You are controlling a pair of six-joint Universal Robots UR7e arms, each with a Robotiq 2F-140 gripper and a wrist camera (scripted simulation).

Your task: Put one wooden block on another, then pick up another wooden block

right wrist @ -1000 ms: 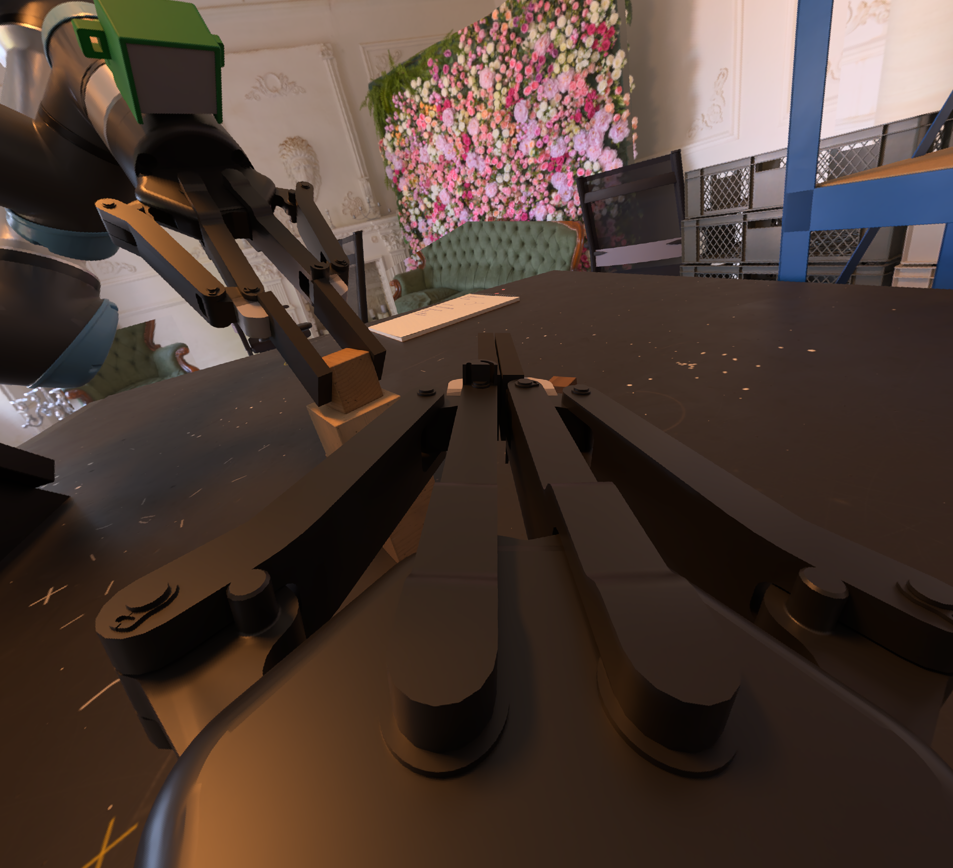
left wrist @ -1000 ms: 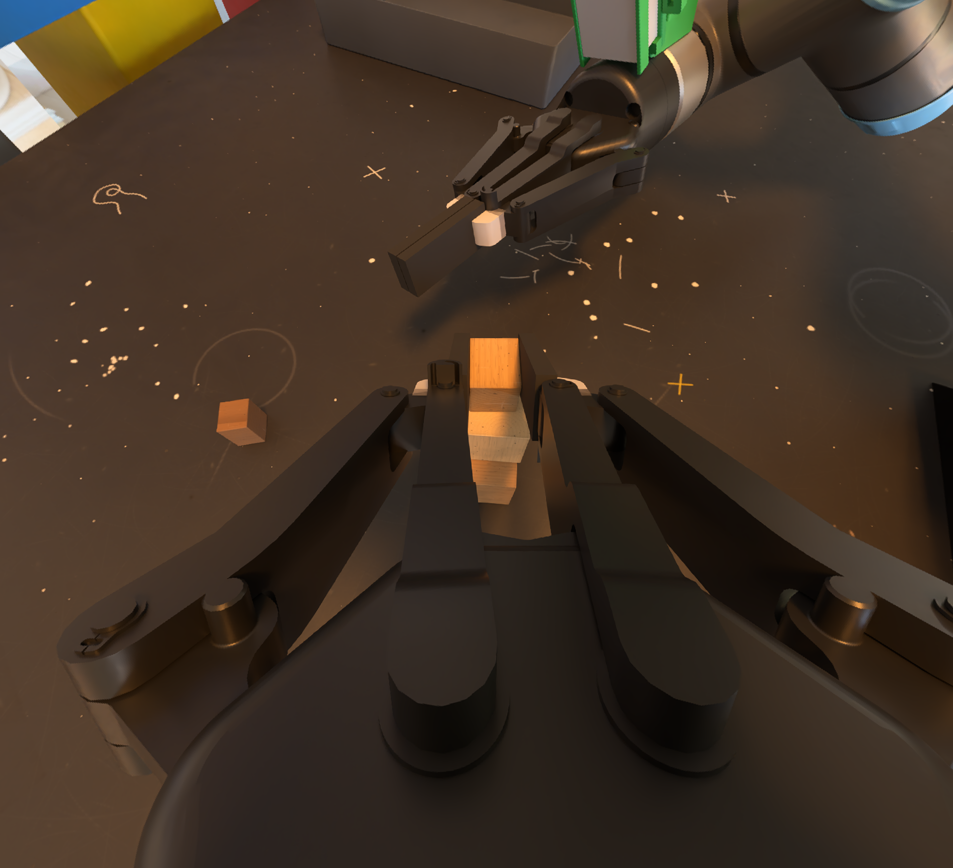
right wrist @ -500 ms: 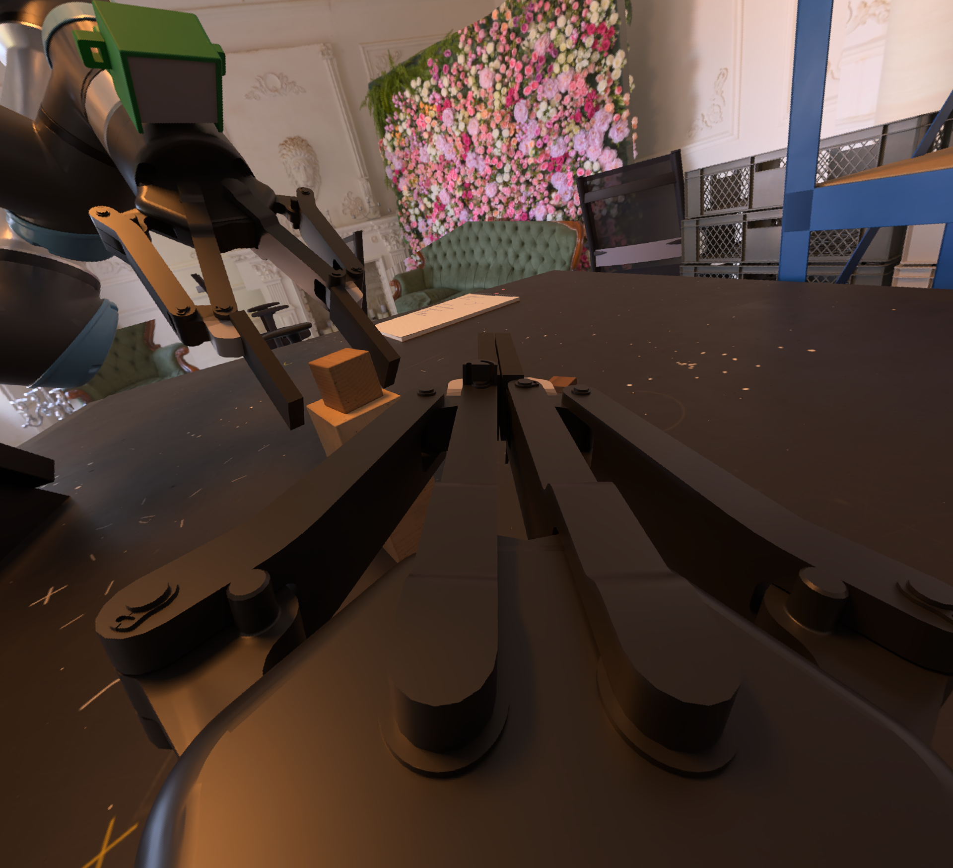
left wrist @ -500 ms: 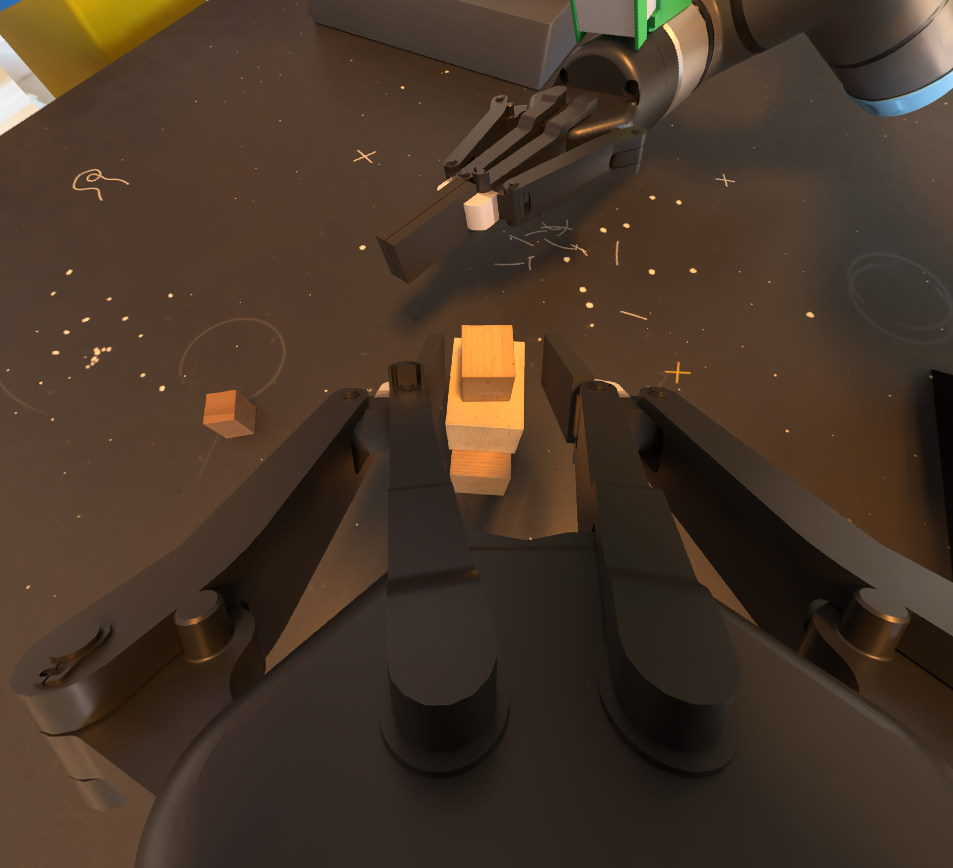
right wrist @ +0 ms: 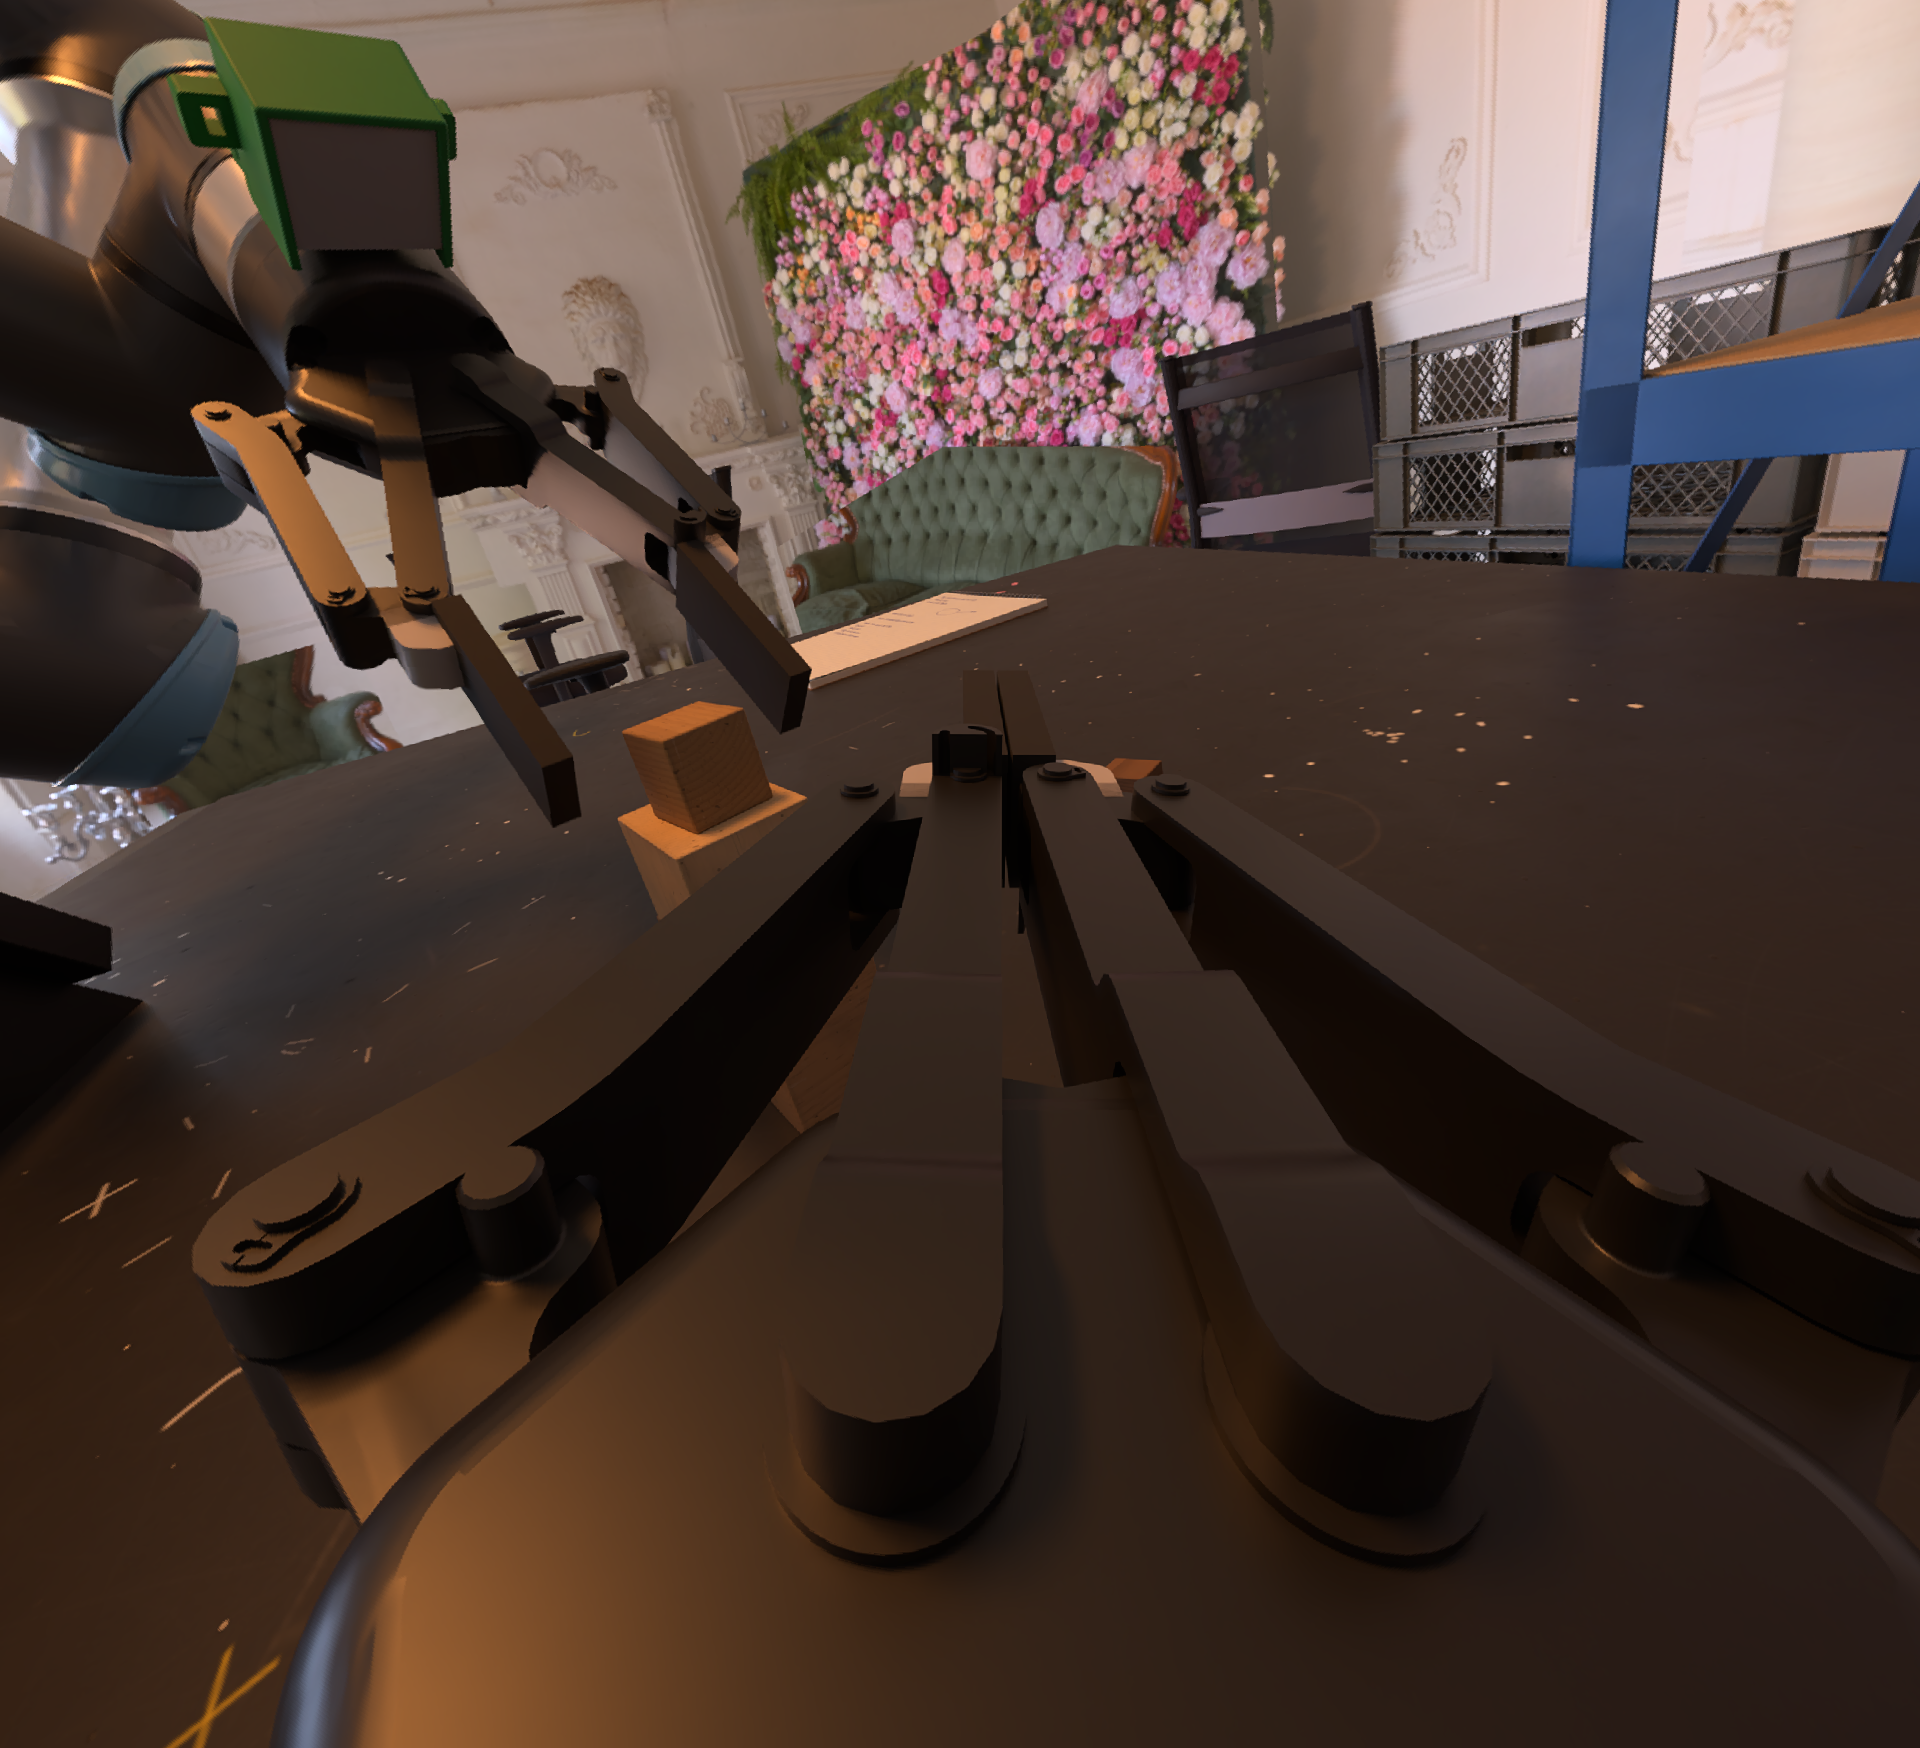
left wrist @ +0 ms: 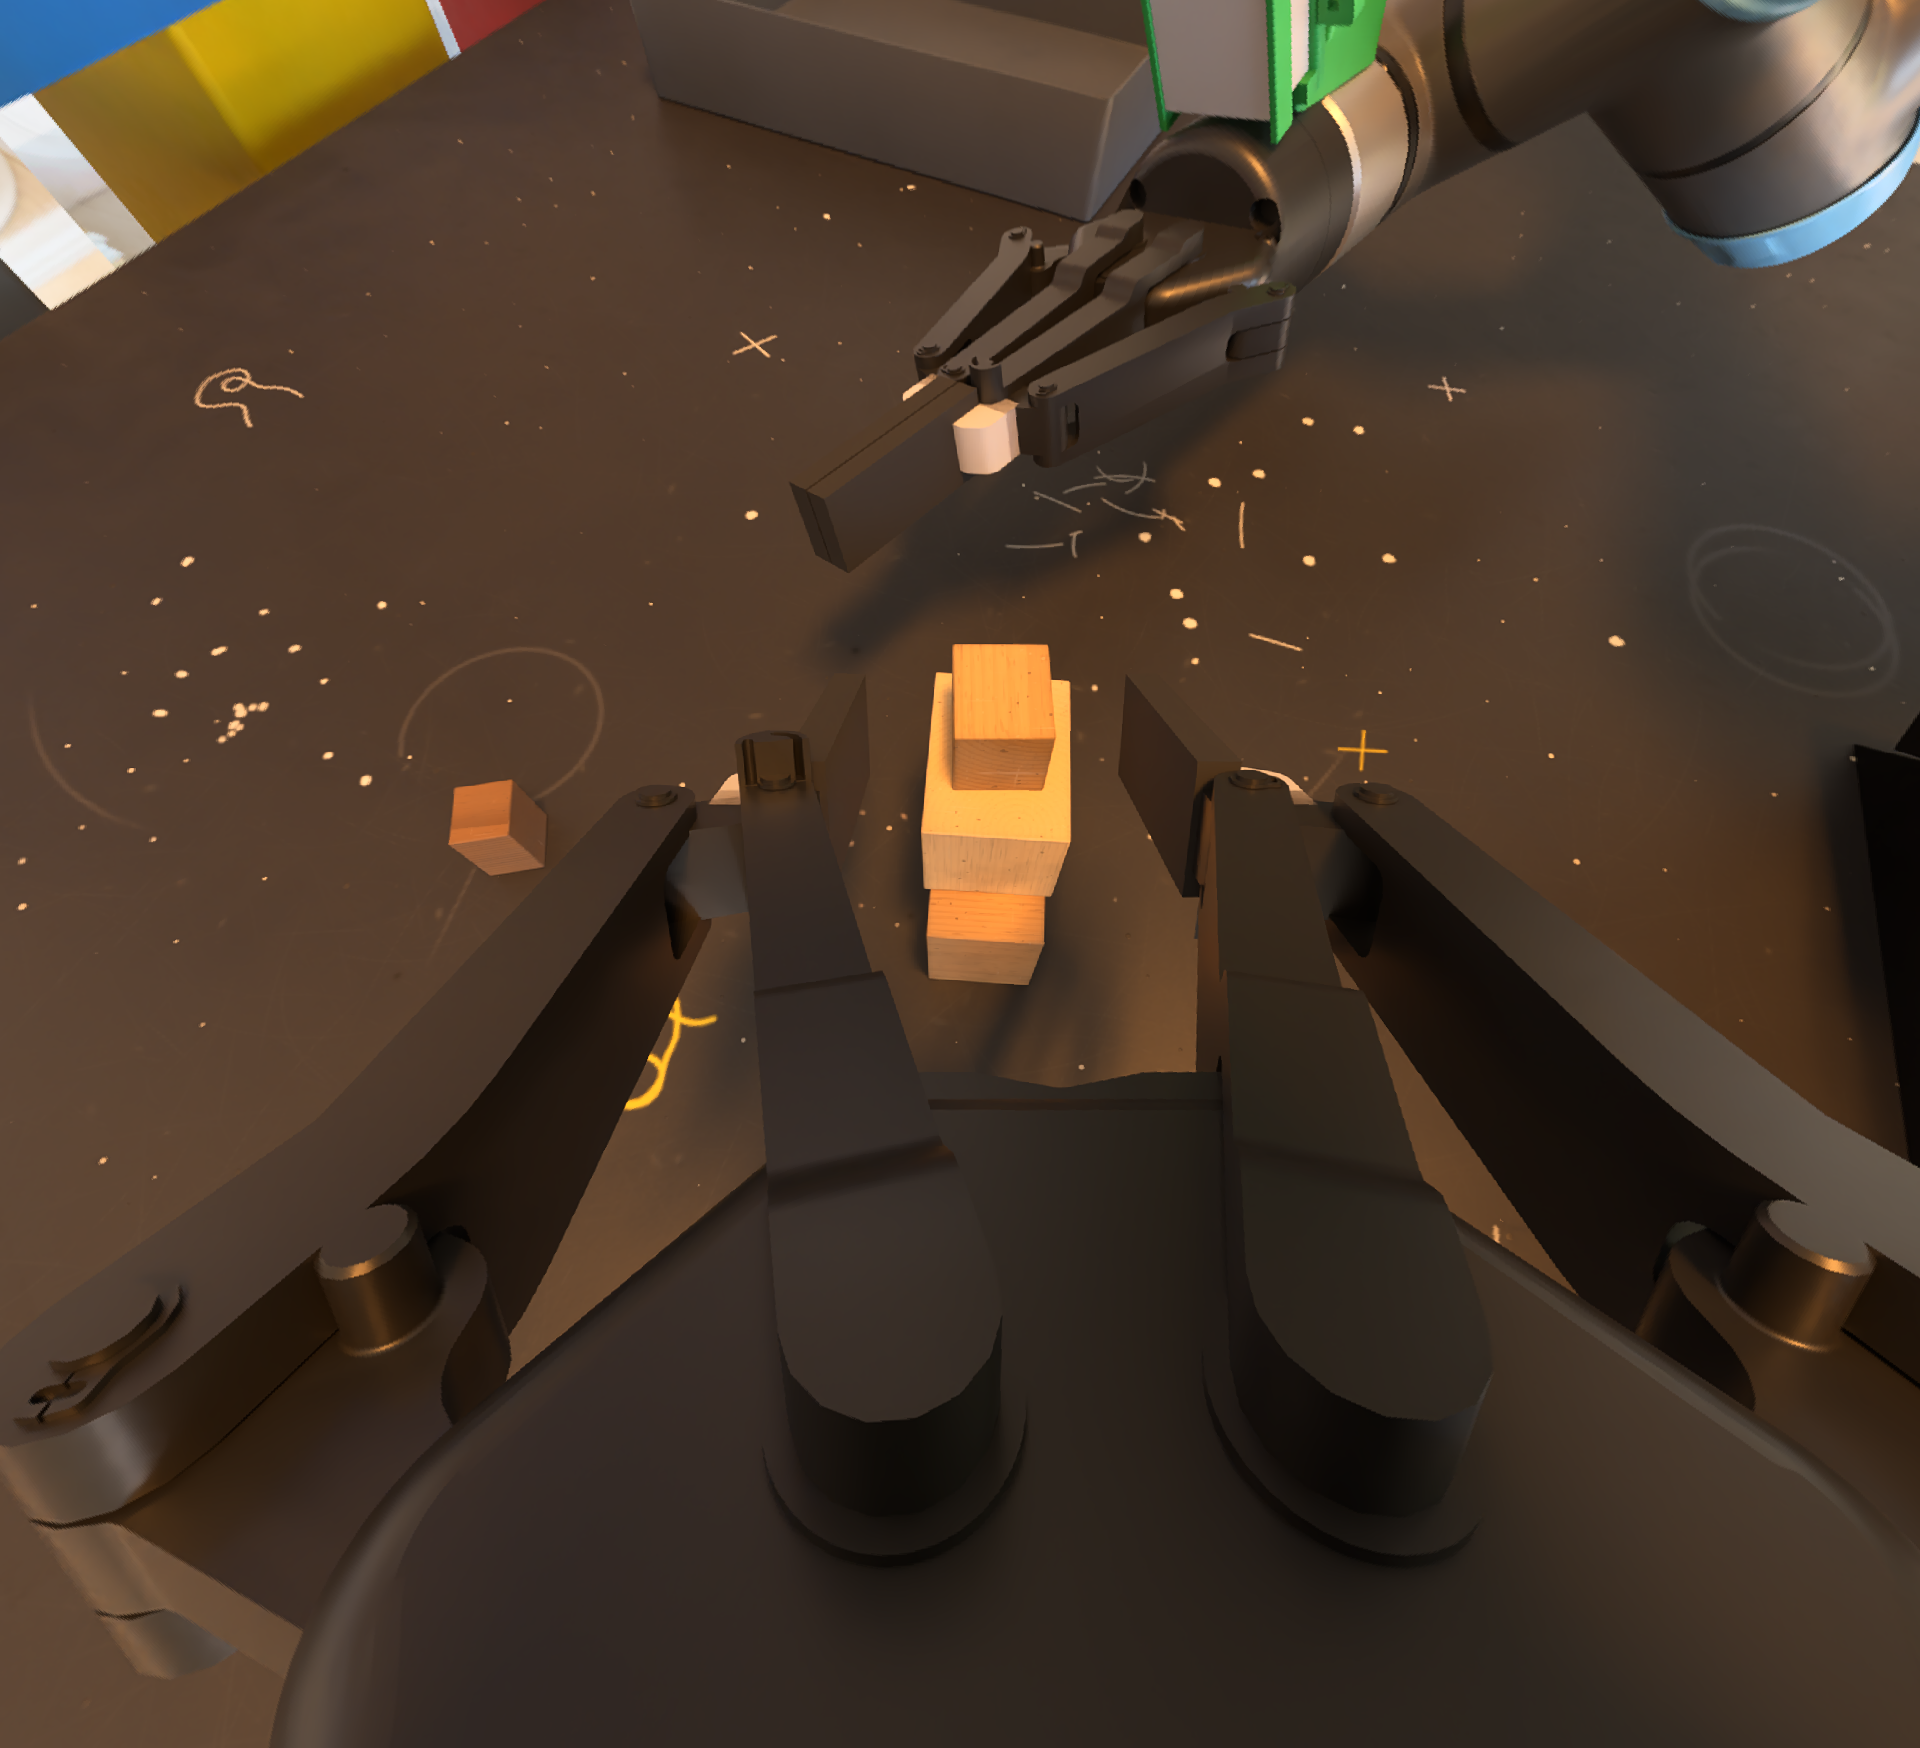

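In the left wrist view, a stack of three wooden blocks stands on the dark table (left wrist: 520, 472): a small orange-brown block (left wrist: 1003, 711) on a larger pale block (left wrist: 995, 831) on a third block (left wrist: 982, 940). My left gripper (left wrist: 997, 748) is open and empty, its fingers on either side of the stack's top and clear of it. A loose small brown block (left wrist: 497, 825) lies to the left. My right gripper (left wrist: 831, 519) is shut and hovers beyond the stack. The right wrist view shows the top block (right wrist: 701, 763), the open left gripper (right wrist: 675, 742) above it and the shut right gripper (right wrist: 997, 701).
A grey open bin (left wrist: 883, 36) stands at the table's far edge. A dark object (left wrist: 1886, 867) sits at the right edge. In the right wrist view, a flat white board (right wrist: 925, 623) lies far off on the table and the loose block (right wrist: 1132, 768) peeks out behind my fingers.
My left gripper opened and let go of the small top block, which stays on the stack. It then drew back and up with its fingers spread wider. The right arm stayed put.
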